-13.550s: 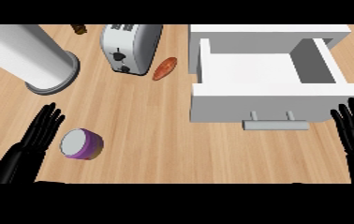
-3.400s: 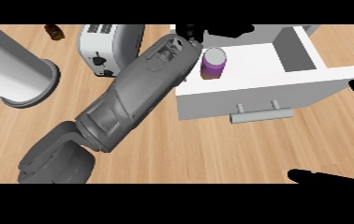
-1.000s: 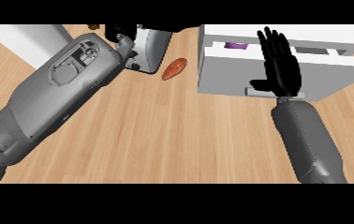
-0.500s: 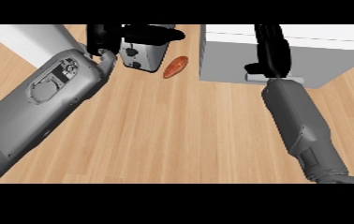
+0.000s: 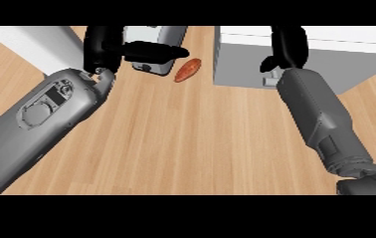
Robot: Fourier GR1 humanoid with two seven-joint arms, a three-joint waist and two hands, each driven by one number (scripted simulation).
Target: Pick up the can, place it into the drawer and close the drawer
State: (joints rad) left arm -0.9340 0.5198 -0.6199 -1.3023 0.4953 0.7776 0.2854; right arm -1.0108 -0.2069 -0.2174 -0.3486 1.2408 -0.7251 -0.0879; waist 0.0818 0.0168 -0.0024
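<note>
The wooden counter (image 5: 191, 137) offers open room between the two forearms. The white drawer (image 5: 242, 58) shows only its front face, appearing pushed nearly or fully shut; the can is not visible, presumably inside. The right hand (image 5: 289, 45) lies flat-fingered against the drawer front. The left hand (image 5: 110, 48), relaxed and holding nothing, hovers beside the toaster (image 5: 155, 38) and an orange sweet potato (image 5: 188, 70).

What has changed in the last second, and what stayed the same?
The drawer stayed pushed in: its open cavity and the can still do not show, only the white front. The left hand stayed raised near the toaster. The orange item did not move.
</note>
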